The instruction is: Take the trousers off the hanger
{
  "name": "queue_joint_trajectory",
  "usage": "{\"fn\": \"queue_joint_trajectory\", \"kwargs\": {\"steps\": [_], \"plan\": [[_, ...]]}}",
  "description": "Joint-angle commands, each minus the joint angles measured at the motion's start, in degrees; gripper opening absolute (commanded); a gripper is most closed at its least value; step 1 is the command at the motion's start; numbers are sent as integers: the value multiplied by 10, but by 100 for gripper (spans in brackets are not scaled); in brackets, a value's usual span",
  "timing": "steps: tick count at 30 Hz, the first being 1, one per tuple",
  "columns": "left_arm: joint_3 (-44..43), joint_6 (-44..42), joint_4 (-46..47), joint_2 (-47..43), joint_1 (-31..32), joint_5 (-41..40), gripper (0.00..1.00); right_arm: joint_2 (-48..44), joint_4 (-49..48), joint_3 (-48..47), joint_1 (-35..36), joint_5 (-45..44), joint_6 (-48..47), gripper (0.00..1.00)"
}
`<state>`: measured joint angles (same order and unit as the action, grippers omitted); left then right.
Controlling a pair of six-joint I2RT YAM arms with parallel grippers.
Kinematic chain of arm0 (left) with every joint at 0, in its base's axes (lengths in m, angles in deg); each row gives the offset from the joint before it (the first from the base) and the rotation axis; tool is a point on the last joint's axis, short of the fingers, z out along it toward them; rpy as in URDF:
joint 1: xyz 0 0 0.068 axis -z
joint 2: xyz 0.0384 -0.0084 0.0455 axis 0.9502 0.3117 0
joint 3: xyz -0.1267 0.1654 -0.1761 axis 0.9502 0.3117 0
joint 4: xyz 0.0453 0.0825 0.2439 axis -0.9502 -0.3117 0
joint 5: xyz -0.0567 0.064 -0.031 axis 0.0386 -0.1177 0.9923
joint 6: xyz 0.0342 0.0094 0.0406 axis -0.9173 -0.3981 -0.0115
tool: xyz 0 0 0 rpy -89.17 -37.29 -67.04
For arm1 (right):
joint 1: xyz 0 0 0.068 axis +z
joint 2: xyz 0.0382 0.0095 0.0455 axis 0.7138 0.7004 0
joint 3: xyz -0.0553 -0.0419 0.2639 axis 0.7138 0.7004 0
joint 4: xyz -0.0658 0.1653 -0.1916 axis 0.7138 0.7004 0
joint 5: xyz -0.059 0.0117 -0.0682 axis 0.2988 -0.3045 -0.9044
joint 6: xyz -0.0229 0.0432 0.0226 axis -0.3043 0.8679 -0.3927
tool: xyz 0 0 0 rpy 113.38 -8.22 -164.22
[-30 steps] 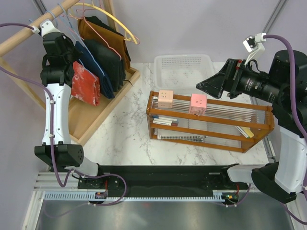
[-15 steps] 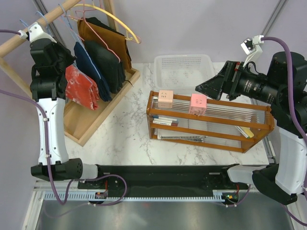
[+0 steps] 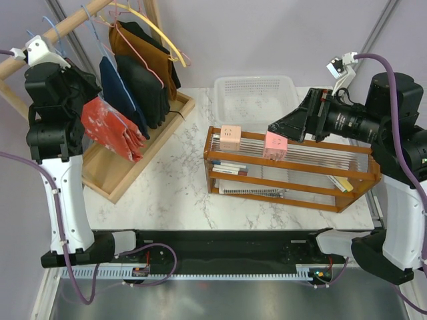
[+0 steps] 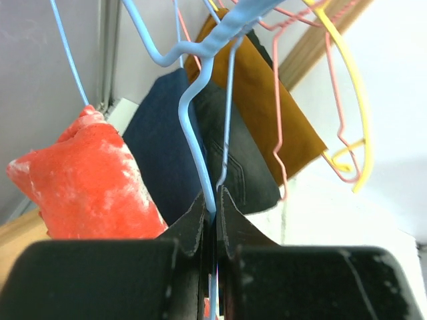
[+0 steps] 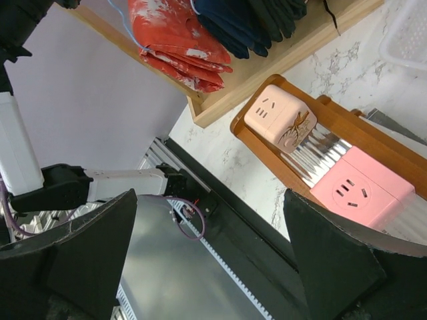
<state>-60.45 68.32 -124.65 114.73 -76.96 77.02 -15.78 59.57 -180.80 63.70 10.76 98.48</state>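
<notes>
Bench (image 3: 173,193): white marbled top, carrying everything listed below.

Garment rack (image 3: 113,173): wooden tray base at the far left, slanted rail above; hung with dark and brown garments on other hangers.

Shelf unit (image 3: 293,193): orange wood, mid-bench, with two cube sockets on its top tier.

Basket (image 3: 253,81): white plastic, behind the shelf unit.

Trousers (image 4: 87,180): bright red with white blotches, folded over the lower bar of the hanger. Nearest of the hung garments, just beside the navy pair (image 4: 160,147). Above and to the left of the left claw in the wrist view. Long axis slanting down from the rail toward the tray base. Fabric not touched by either claw. Not yet off the hanger.

Hanger (image 4: 196,153): thin light-blue wire, rising from the left claw toward the rail. Cannot tell whether the hook sits on the rail.

Left claw (image 4: 212,207): pinched tight on the hanger's wire just under its bend, no gap showing. Much the nearer of the two to the trousers.

Right claw (image 5: 208,200): spread fully wide, holding nothing, hovering above the shelf unit, well apart from the trousers. Judged the free one for drawing the fabric down off the bar.
</notes>
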Motion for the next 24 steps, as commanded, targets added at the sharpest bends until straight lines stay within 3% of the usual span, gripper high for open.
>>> {"fn": "queue_joint_trajectory", "kwargs": {"steps": [1,6,13,17,20,23,24], "plan": [[-67,27,17,-70,0,37,2,-2,-29,16,1,45,-2,98],[-123,53,-72,-88,1,74,2,2,-27,19,1,55,-25,97],[-142,113,-122,-122,0,155,2,28,-17,-2,7,38,-68,94],[-155,105,-135,-125,1,242,2,55,-29,-15,40,2,-76,93],[-176,125,-155,-119,1,277,2,71,-69,-20,110,-50,-51,93],[-164,170,-159,-128,0,294,2,104,-79,-53,229,-152,-40,92],[-161,186,-158,-132,0,297,2,121,-80,-61,304,-217,-40,92]]}}
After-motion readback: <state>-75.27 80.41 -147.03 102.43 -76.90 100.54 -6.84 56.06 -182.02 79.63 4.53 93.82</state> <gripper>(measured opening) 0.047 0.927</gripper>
